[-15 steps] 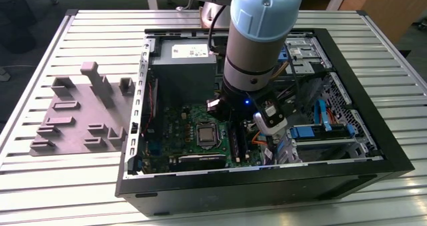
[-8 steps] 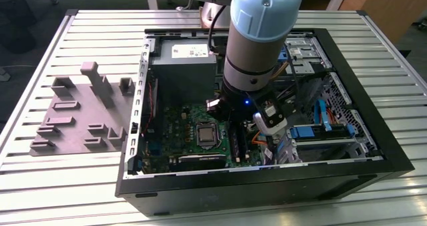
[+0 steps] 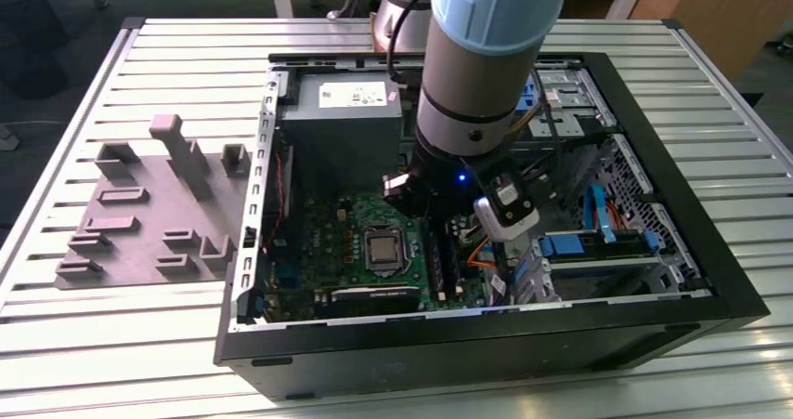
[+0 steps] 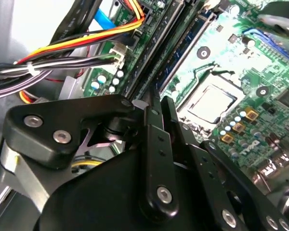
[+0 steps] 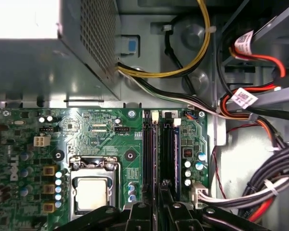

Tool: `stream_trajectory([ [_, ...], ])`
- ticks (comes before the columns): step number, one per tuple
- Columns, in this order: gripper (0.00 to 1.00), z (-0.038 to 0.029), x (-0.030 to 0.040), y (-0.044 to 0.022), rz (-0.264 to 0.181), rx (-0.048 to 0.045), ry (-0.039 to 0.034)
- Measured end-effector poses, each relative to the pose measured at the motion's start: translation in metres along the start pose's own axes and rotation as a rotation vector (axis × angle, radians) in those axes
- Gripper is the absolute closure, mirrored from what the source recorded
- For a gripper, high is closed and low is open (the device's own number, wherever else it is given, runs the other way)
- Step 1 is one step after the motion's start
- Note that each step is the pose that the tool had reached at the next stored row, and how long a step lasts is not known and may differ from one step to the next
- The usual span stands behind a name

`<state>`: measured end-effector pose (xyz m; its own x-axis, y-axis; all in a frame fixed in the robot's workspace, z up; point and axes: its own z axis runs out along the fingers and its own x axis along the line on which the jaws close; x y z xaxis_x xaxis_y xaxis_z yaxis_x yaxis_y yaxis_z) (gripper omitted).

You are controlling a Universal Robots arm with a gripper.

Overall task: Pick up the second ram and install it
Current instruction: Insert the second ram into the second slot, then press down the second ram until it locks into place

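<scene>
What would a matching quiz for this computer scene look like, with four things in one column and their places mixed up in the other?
Things:
1. plastic tray
2. claw
3. processor
4. yellow wires

Places:
A. over the long memory slots
B. on the table, outside the case
C. in the square socket on the green board
D. looping beside the metal box

Pairs: 1-B, 2-A, 3-C, 4-D
</scene>
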<state>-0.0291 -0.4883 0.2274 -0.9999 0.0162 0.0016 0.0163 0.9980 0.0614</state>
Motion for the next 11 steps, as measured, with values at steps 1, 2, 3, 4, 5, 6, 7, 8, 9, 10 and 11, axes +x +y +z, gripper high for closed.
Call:
stream_trajectory([
  [1,0.79,-0.0011,0.0000,0.0001,0.000,0.0000,0.0000],
  [2,0.79,-0.0010,0.0000,0.0001,0.000,-0.0002,0.0000],
  [3,0.80,-0.0010,0.0000,0.0001,0.000,-0.0003,-0.0001],
  [4,0.87,-0.0011,0.0000,0.0001,0.000,-0.0002,0.0000],
  [5,0.87,-0.0011,0.0000,0.0001,0.000,-0.0002,-0.0001],
  [6,0.89,-0.0012,0.0000,0.0001,0.000,-0.0001,0.0000],
  [7,0.89,-0.0012,0.0000,0.0001,0.000,-0.0001,0.0000],
  [8,0.89,-0.0009,0.0000,0.0001,0.000,0.0000,0.0000],
  [9,0.89,-0.0003,-0.0002,0.0000,0.000,-0.0001,0.0000],
  [10,0.89,0.0004,-0.0002,0.0000,0.000,0.0000,0.0000],
  [11,0.89,0.0016,-0.0002,-0.0001,0.000,0.0000,0.0000],
])
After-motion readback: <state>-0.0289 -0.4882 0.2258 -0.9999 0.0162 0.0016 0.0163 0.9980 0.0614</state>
